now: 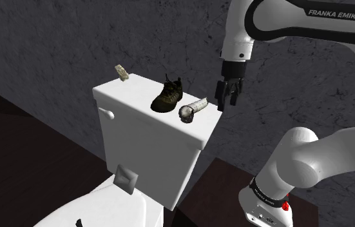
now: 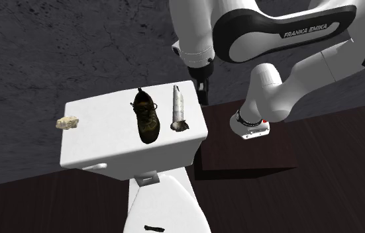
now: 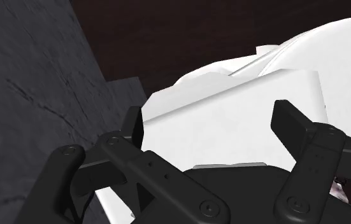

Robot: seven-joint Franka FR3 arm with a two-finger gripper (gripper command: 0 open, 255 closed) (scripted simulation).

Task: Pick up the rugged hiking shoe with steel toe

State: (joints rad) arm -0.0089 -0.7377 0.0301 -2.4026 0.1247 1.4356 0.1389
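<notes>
Three things on the toilet tank lid (image 1: 131, 97). Shoulder view, left to right: small beige lump (image 1: 121, 71) at the lid's far left corner. Then the brown hiking shoe (image 1: 167, 97) mid-lid, sole down as far as I can tell, laces up, nothing touching it. Just beside it on the right, apart from it, lies a pale grey cylinder (image 1: 193, 108) with a knobby end.

The gripper (image 1: 227, 98) hangs past the lid's right edge, beyond the cylinder and a bit above lid level, pointing down. Its fingers (image 3: 293, 124) are spread and hold nothing; in the wrist view the white tank shows in the gap.

Progress: early. No contact, no grasp, shoe not lifted. Left, by my read: cross over the cylinder to the shoe, descend, close, lift. The cylinder sits between gripper and shoe, so there is a bump risk.
</notes>
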